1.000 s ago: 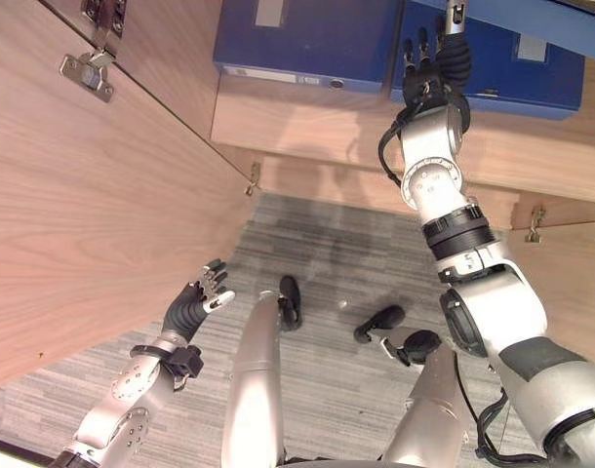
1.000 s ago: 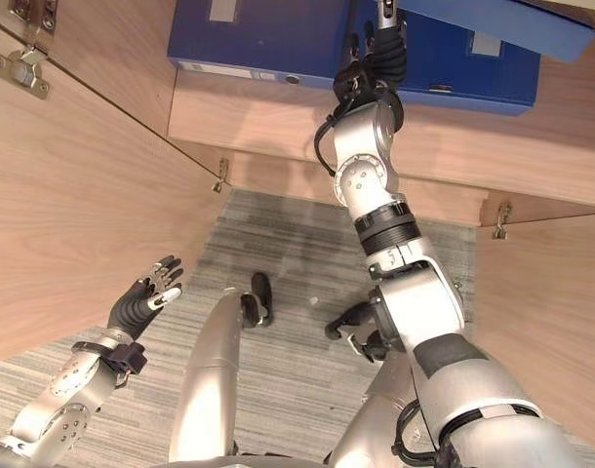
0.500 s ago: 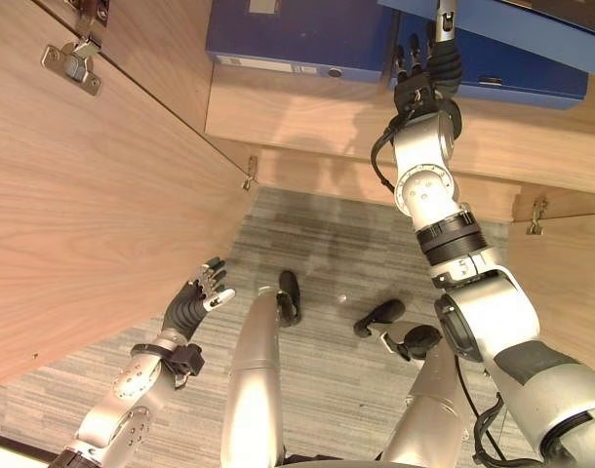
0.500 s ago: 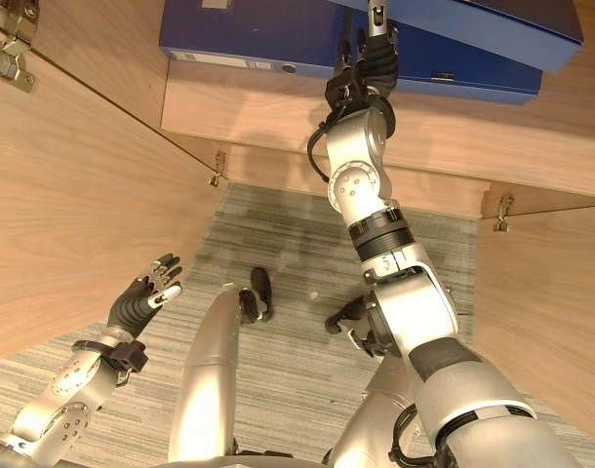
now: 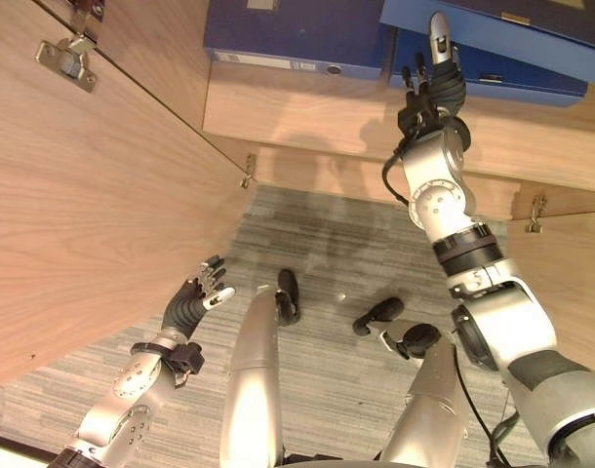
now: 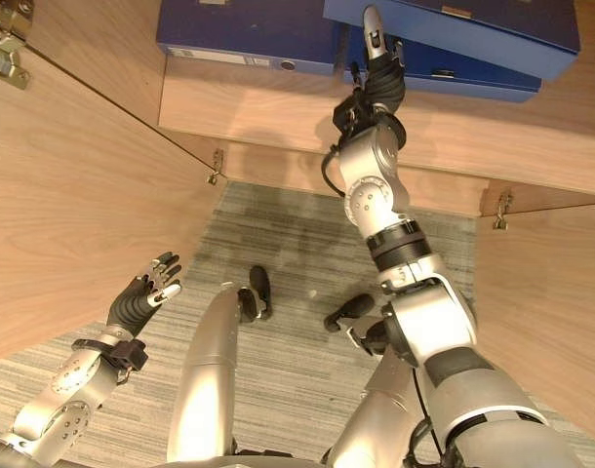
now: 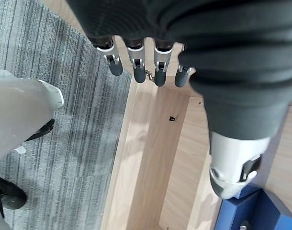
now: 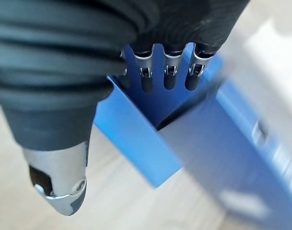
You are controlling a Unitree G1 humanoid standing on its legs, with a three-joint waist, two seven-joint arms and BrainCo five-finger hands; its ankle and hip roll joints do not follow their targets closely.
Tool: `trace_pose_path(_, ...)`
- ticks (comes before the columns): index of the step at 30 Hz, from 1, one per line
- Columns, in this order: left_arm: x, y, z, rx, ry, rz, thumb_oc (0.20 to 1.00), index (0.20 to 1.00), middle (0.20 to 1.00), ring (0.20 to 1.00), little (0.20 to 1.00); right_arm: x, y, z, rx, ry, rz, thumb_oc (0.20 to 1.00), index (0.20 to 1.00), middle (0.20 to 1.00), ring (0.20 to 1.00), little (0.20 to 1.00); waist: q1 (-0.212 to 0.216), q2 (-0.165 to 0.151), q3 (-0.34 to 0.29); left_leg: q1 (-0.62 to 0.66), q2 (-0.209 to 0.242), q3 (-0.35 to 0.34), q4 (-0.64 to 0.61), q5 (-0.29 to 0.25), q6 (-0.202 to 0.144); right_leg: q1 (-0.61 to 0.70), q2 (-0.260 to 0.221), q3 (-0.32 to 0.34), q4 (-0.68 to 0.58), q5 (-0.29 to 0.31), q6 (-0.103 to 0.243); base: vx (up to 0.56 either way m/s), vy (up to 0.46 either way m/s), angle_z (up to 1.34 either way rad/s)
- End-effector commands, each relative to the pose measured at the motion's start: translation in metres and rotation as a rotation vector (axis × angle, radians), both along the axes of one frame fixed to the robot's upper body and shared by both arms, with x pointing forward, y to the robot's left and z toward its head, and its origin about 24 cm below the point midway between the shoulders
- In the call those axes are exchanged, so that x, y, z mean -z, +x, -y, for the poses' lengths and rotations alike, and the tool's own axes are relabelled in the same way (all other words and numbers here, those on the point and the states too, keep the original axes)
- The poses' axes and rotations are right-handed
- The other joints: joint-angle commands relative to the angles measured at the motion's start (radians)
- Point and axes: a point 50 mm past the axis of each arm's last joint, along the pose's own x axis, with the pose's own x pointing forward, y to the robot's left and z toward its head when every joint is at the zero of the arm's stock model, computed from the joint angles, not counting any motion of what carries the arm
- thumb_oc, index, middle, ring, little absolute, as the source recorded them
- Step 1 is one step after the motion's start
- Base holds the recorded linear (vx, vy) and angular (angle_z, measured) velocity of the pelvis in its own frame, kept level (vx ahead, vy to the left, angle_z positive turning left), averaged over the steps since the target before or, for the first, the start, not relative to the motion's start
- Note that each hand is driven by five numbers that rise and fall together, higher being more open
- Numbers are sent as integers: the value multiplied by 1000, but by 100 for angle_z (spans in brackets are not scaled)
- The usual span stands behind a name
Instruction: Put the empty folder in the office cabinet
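Note:
A blue folder (image 5: 502,34) lies tilted at the top of the open cabinet, resting over another blue folder (image 5: 493,80) that lies on the wooden shelf (image 5: 317,112). My right hand (image 5: 432,90) is raised to the tilted folder's lower edge. Its fingers (image 8: 169,72) are straight and point into the gap between two blue faces of the folder (image 8: 136,139), with the thumb straight beside them. My left hand (image 5: 192,304) hangs low on the left, open and holding nothing, its fingers (image 7: 136,62) relaxed.
A third blue folder (image 5: 297,34) lies on the shelf's left part. The open cabinet door (image 5: 83,195) of pale wood stands close on the left, with a metal hinge (image 5: 68,57). Grey carpet (image 5: 317,244) lies below the shelf.
The tilted blue folder has come further left and down over the lying folder. My right hand's thumb now shows in front of it. The view has shifted slightly. The left hand has not moved.

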Motion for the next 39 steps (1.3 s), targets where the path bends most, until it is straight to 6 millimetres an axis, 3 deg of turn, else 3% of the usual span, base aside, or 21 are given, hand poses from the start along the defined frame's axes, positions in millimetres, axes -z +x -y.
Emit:
trace_pose_path(1,-16,-10,-4,9,21,93,1000,1000,1000,1000,1000,-60,-13,6,85,-294,216,1000,1000,1000,1000,1000,11,-7,5,13,26,-36,-56,-36,-95,85,-36,93,-39,-10,179,0,0,0)
trace_pose_path(3,-17,-11,-5,10,23,98,1000,1000,1000,1000,1000,-64,-11,9,129,-391,206,1000,1000,1000,1000,1000,9,-7,7,14,28,-35,-58,-35,-96,85,-34,94,-42,-9,180,-5,11,-3)
trace_pose_path(4,-17,-13,-6,12,23,106,1000,1000,1000,1000,1000,-66,-6,13,206,-597,171,1000,1000,1000,1000,1000,4,-9,8,13,31,-33,-56,-35,-96,85,-34,93,-43,-8,180,-10,19,-7)
trace_pose_path(7,-17,-14,-8,12,26,107,1000,1000,1000,1000,1000,-67,-1,17,289,-837,132,1000,1000,1000,1000,1000,-2,-13,4,9,36,-33,-53,-35,-97,84,-31,92,-48,-8,180,-4,19,-9)
trace_pose_path(10,-16,-15,-9,12,28,107,1000,1000,1000,1000,1000,-70,-1,20,368,-970,127,1000,1000,1000,1000,1000,-8,-9,-3,7,37,-33,-53,-36,-97,81,-31,92,-48,-8,182,2,4,-2)
trace_pose_path(20,-15,-18,-13,18,33,102,1000,1000,1000,1000,1000,-78,0,30,497,-1197,99,1000,1000,1000,1000,1000,2,-1,-13,6,37,-38,-59,-34,-93,83,-36,85,-48,-11,188,0,0,0)
trace_pose_path(27,-17,-15,-16,17,51,116,1000,1000,1000,1000,1000,-69,-4,18,447,-1317,139,1000,1000,1000,1000,1000,5,2,-14,-4,33,-43,-54,-33,-93,80,-43,82,-42,-16,188,0,0,0)
trace_pose_path(33,-16,-14,-18,7,64,119,1000,1000,1000,1000,1000,-57,-10,24,440,-1370,138,1000,1000,1000,1000,1000,14,4,-17,-9,30,-44,-50,-32,-94,80,-53,81,-36,-16,189,0,0,0)
trace_pose_path(37,-17,-13,-20,-3,79,133,1000,1000,1000,1000,1000,-58,-26,21,480,-1549,214,1000,1000,1000,1000,1000,9,1,-17,-9,30,-44,-48,-33,-94,78,-57,83,-31,-19,188,0,0,0)
trace_pose_path(39,-16,-15,-22,-27,86,133,1000,1000,1000,1000,1000,-56,-48,24,528,-1641,284,1000,1000,1000,1000,1000,-7,-1,-18,-12,31,-48,-42,-36,-97,78,-58,83,-28,-23,190,0,0,0)
